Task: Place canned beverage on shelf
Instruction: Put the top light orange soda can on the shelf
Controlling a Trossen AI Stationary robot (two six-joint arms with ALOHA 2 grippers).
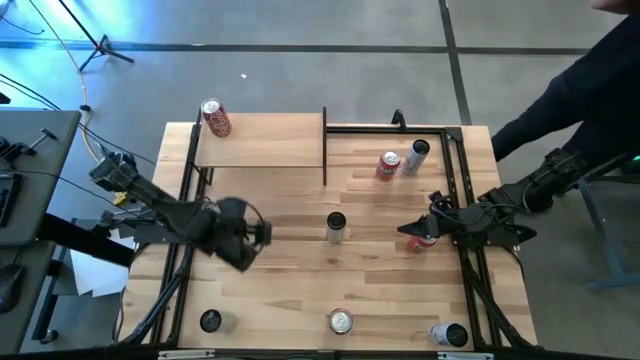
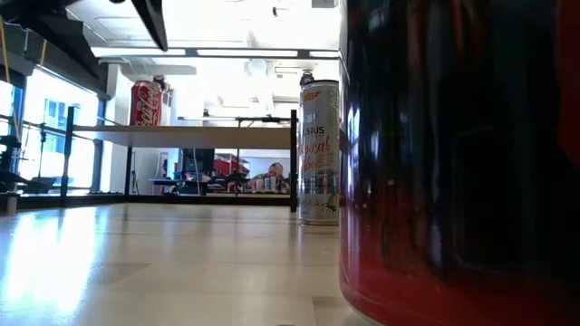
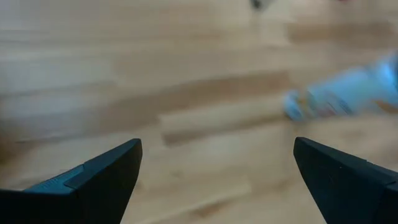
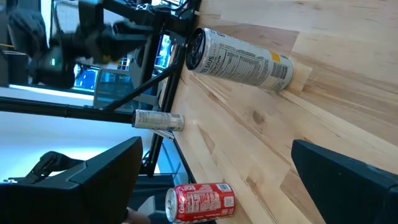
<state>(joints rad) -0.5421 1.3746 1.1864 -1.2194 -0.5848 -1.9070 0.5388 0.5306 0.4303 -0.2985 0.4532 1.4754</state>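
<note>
Currently, both grippers are seen with fingers spread apart and nothing held. The left gripper [image 1: 262, 234] is placed left of centre in the high view; the right gripper [image 1: 408, 230] at centre right. A red can [image 1: 215, 117] is stood on the shelf [image 1: 270, 140], upper left.

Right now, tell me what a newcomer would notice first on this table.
First, the drink cans scattered over the plank table, with one tall can upright in the middle between both arms. Next, the red can standing on the pale shelf at the far left corner. The left hand and right hand both hang open on either side of that middle can.
</note>
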